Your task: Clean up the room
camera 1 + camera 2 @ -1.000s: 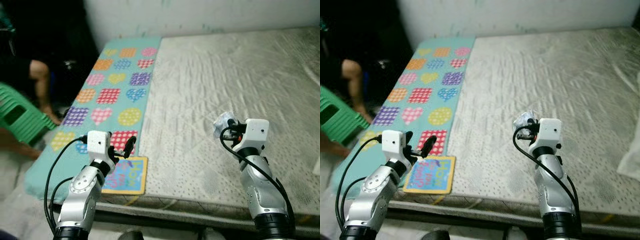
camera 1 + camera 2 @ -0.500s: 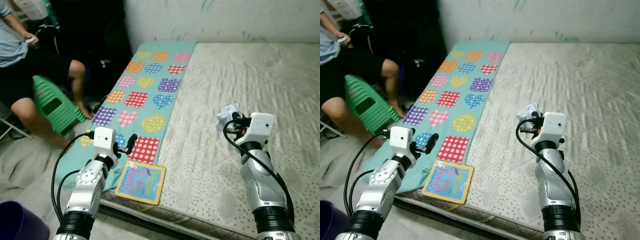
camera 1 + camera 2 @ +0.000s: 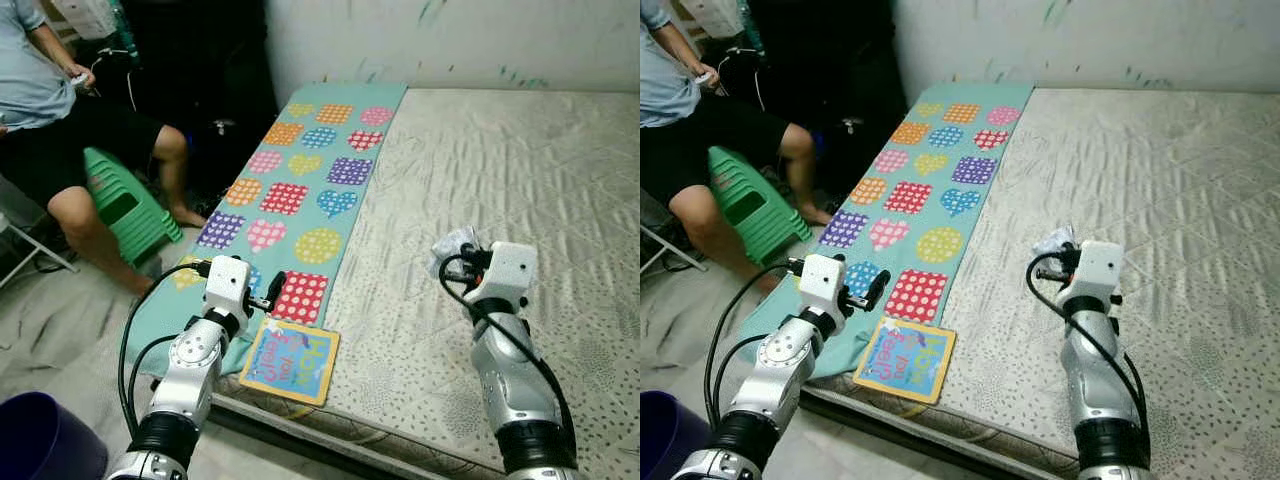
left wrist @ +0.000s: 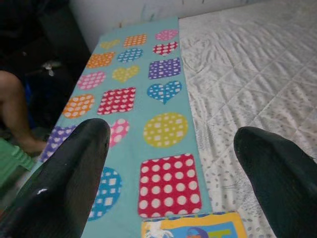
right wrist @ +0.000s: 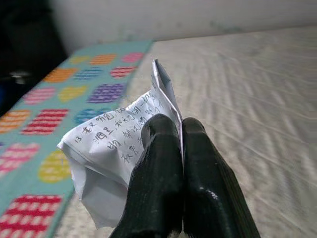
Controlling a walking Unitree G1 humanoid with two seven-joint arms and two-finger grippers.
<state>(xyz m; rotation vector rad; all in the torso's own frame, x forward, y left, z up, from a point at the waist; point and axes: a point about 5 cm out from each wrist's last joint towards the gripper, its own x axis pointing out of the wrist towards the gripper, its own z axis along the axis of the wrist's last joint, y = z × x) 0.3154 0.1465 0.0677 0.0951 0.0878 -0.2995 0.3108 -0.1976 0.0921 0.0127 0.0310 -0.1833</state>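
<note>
The right gripper (image 5: 181, 130) is clamped on a crumpled paper (image 5: 116, 141) with handwriting on it, holding it in the air above the bare mattress (image 3: 560, 180), over its near half and toward the patterned side. The left gripper (image 4: 171, 148) hangs with its fingers spread wide and nothing between them, above the near end of the teal play mat (image 3: 310, 190) that runs along the mattress's left edge, close to a colourful children's book (image 3: 291, 360) lying at the near left corner. A person (image 3: 60, 130) sits on a green stool (image 3: 125, 210) off the mattress's left edge, and a dark blue bin (image 3: 45, 440) stands on the floor near that corner.
</note>
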